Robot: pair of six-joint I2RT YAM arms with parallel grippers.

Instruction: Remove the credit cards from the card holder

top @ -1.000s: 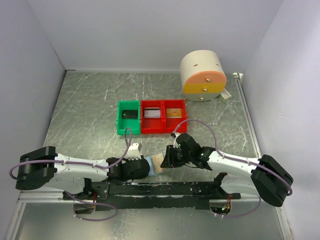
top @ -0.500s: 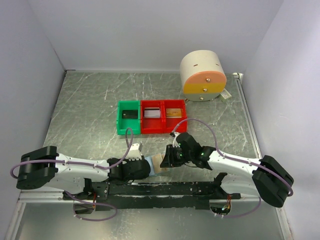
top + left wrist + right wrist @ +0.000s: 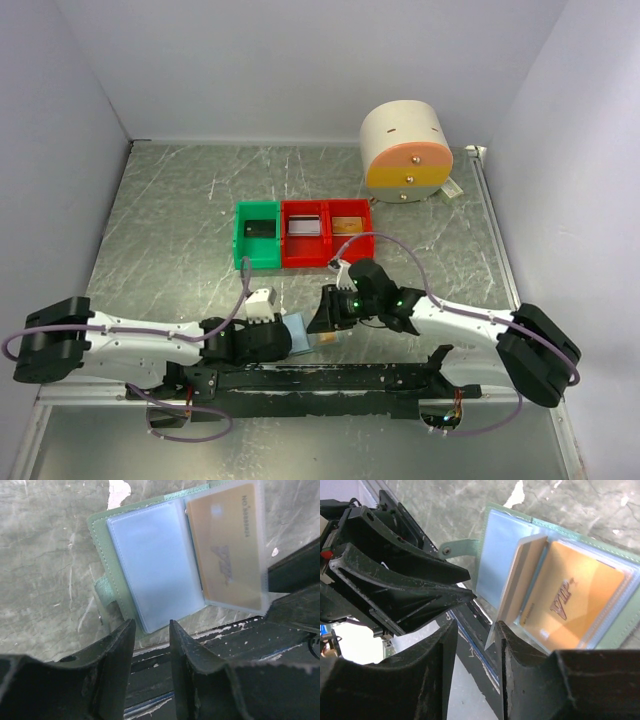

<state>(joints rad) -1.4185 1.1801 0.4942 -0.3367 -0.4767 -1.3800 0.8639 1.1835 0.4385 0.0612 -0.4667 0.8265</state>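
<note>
Top external view is giving only the pale blue panel and a bit of the orange card's side of the card holder (image 3: 300, 328), mostly covered from above; no jaw gap is readable there. Left wrist view is resolving more: the left gripper (image 3: 150, 627) is standing partly open on nothing, with the holder lying spread just beyond its fingertips and a gold card (image 3: 227, 545) showing face-on ahead-right. Right wrist view is adding that this card's sleeve leaf (image 3: 512, 597) is standing on edge, its near corner dipping between the parted jaws of the right gripper (image 3: 476, 627) without being clamped. An orange card (image 3: 570, 600) is lying pocketed beyond it.
</note>
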